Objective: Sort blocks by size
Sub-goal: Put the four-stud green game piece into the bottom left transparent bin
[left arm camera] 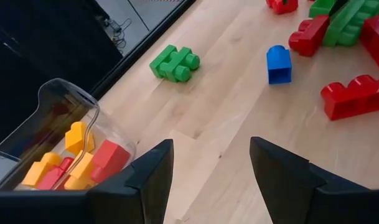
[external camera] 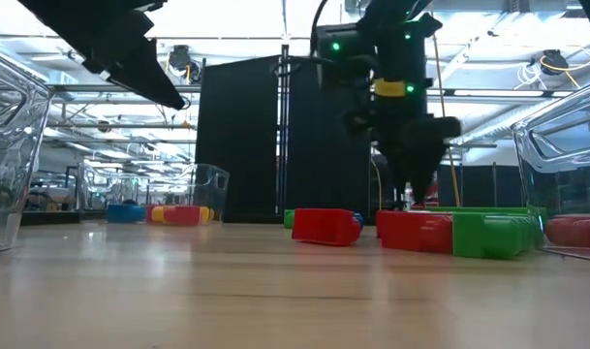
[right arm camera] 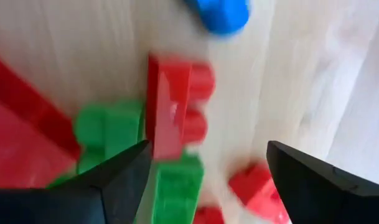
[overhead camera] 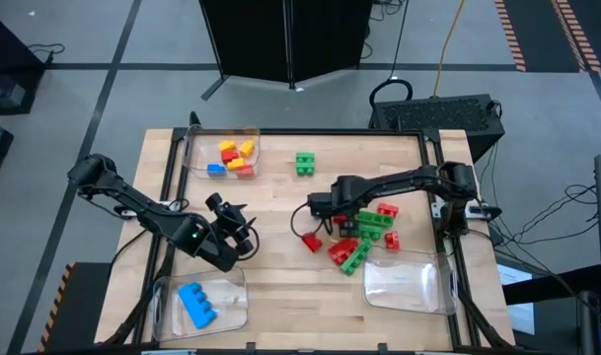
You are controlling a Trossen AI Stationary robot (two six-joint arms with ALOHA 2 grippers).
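A pile of red and green blocks (overhead camera: 364,237) lies on the wooden table right of centre, with one red block (overhead camera: 311,242) at its left edge. A green block (overhead camera: 305,163) lies alone farther back. My right gripper (overhead camera: 317,208) hangs open above the pile's left side; in its wrist view (right arm camera: 208,162) a red two-stud block (right arm camera: 170,115) on green blocks lies between the fingers, and a small blue block (right arm camera: 223,15) lies beyond. My left gripper (overhead camera: 239,225) is open and empty left of centre, and it also shows in its wrist view (left arm camera: 211,155).
A clear tray (overhead camera: 196,148) at the far left holds several small yellow, orange, red and blue blocks. A tray (overhead camera: 231,316) at the near left holds a long blue block (overhead camera: 196,304). A third clear tray (overhead camera: 409,286) stands at the near right, beside the pile.
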